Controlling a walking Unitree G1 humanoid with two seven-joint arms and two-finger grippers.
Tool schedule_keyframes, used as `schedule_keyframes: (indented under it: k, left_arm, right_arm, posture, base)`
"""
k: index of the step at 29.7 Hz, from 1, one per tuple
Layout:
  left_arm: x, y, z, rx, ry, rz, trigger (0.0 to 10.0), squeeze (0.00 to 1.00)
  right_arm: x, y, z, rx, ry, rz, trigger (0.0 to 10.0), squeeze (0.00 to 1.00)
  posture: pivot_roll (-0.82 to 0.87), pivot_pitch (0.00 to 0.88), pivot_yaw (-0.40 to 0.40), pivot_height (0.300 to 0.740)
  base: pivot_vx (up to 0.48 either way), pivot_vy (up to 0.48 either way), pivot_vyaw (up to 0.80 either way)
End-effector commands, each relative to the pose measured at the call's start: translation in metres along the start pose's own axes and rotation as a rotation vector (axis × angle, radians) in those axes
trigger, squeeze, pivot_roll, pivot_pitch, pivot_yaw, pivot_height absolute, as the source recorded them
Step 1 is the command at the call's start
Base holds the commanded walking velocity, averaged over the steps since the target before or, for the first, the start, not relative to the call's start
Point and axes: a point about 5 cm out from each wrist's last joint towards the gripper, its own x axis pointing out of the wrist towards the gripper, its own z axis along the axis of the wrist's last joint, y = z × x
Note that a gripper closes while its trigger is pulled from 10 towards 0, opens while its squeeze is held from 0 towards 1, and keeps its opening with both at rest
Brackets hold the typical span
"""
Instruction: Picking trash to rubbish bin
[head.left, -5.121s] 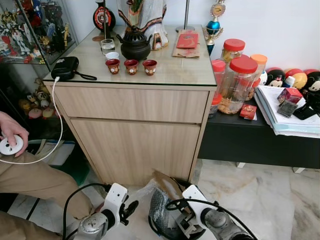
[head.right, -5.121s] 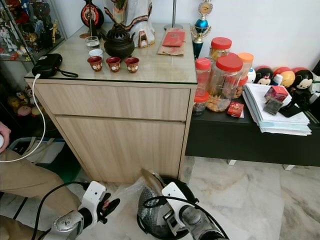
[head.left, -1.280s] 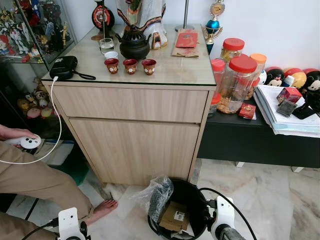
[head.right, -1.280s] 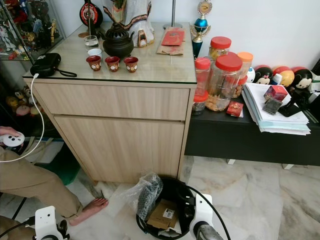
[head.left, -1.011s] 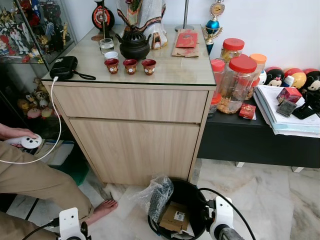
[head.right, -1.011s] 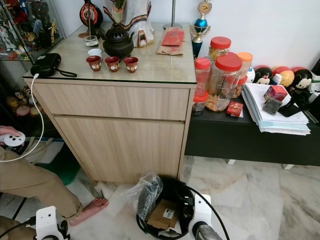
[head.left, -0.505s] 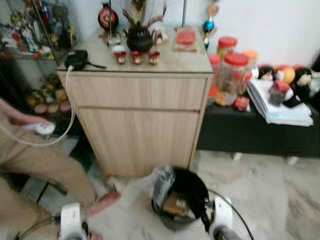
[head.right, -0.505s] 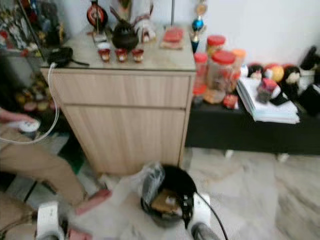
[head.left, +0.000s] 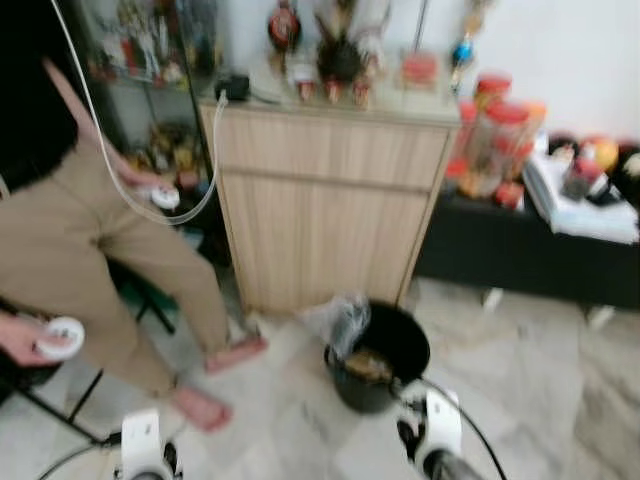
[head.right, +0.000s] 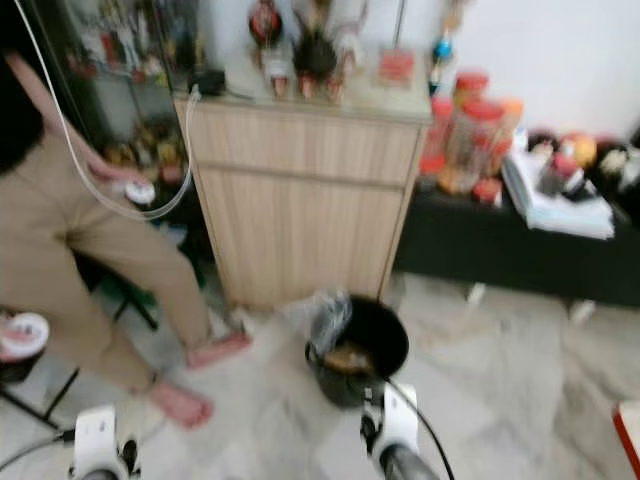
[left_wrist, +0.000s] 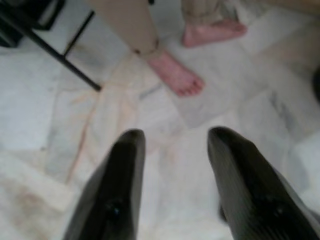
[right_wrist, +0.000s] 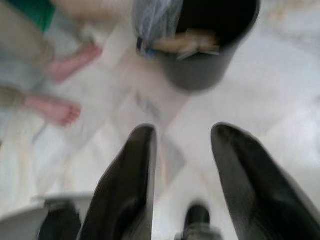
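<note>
A black rubbish bin (head.left: 355, 388) stands on the marble floor in front of a wooden cabinet, with a crumpled clear plastic liner (head.left: 344, 318) hanging over its rim. Brown cardboard trash (head.left: 368, 364) lies inside it. In the right wrist view my right gripper (right_wrist: 181, 131) is open and empty, a short way back from the bin (right_wrist: 200, 75), with the cardboard (right_wrist: 187, 41) showing in its mouth. My left gripper (left_wrist: 172, 136) is also open and empty, low over bare floor near a person's foot (left_wrist: 175, 77).
The wooden cabinet (head.left: 330, 200) with ornaments on top stands behind the bin, and a low black bench (head.left: 520, 265) with jars (head.left: 500, 140) and papers runs to its right. A person (head.left: 90, 240) holding white controllers sits at the left, bare feet (head.left: 235, 352) near the bin. The picture is blurred.
The camera has drawn back and shifted, so the bin and cabinet look smaller and farther off. More of the person shows at the left. Both grippers stay low and open.
</note>
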Motion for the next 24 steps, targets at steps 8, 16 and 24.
schedule_keyframes:
  k: [8, 16, 24]
  left_arm:
    - [-0.001, 0.0023, -0.0033, -0.008, 0.01, 0.013, 10.0, 0.0]
    - [-0.001, 0.002, -0.0034, -0.008, 0.011, 0.015, 10.0, 0.0]
    - [-0.0017, 0.0018, -0.005, -0.009, 0.013, 0.015, 10.0, 0.0]
  right_arm:
    - [-0.0007, -0.0041, -0.0004, 0.006, 0.001, -0.016, 10.0, 0.0]
    - [-0.0008, -0.0055, -0.0002, 0.009, -0.001, -0.02, 10.0, 0.0]
    - [-0.0019, -0.01, -0.0017, 0.015, 0.006, -0.032, 10.0, 0.0]
  posture:
    - [0.03, 0.0, -0.007, 0.74]
    - [0.03, 0.011, -0.006, 0.74]
    - [0.02, 0.015, -0.006, 0.74]
  base:
    - [-0.24, 0.0, 0.0]
    - [0.0, 0.0, 0.0]
    - [0.0, 0.0, -0.12]
